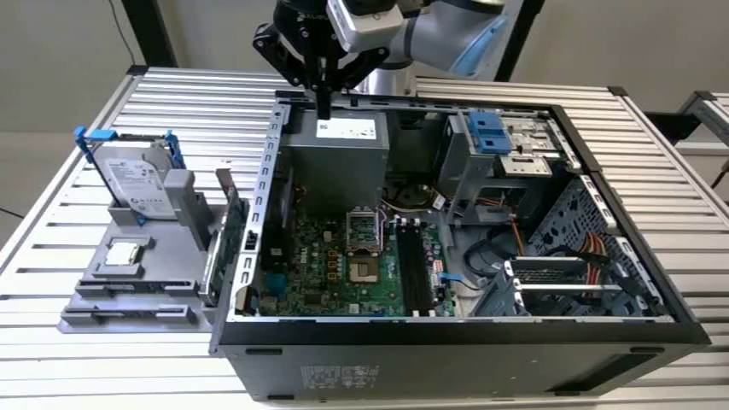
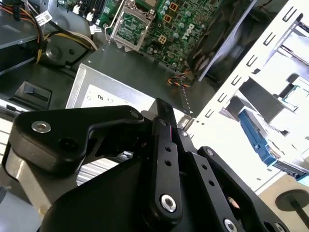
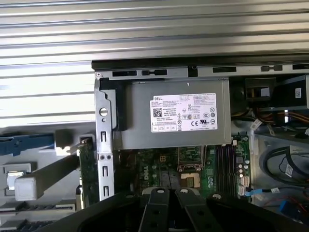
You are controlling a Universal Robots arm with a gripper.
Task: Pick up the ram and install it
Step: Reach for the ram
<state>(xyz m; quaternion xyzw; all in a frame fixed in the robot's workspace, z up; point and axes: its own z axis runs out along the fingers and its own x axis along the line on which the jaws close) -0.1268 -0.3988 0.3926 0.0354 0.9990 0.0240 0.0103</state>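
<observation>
Nearest in the exterior view, the open computer case (image 1: pixel 456 337) lies on its side. To the exterior view's left stands a grey holder (image 1: pixel 183 203). The ram (image 1: pixel 135 287) appears to be the dark, narrow strip lying flat in the holder's front groove, though it is hard to make out. It lies well apart from the arm, with the hard drive (image 1: pixel 131 175) upright behind it and the green card (image 1: pixel 234 239) beside the case wall. Farther in, the long black memory slots (image 1: pixel 411 265) on the motherboard stand bare. Beyond them is the power supply (image 1: pixel 336 154). Farthest, the gripper (image 1: pixel 324 111) hangs over the power supply's labelled top by the case's far rim. Its fingers (image 3: pixel 157 200) are pressed together, pinching nothing.
</observation>
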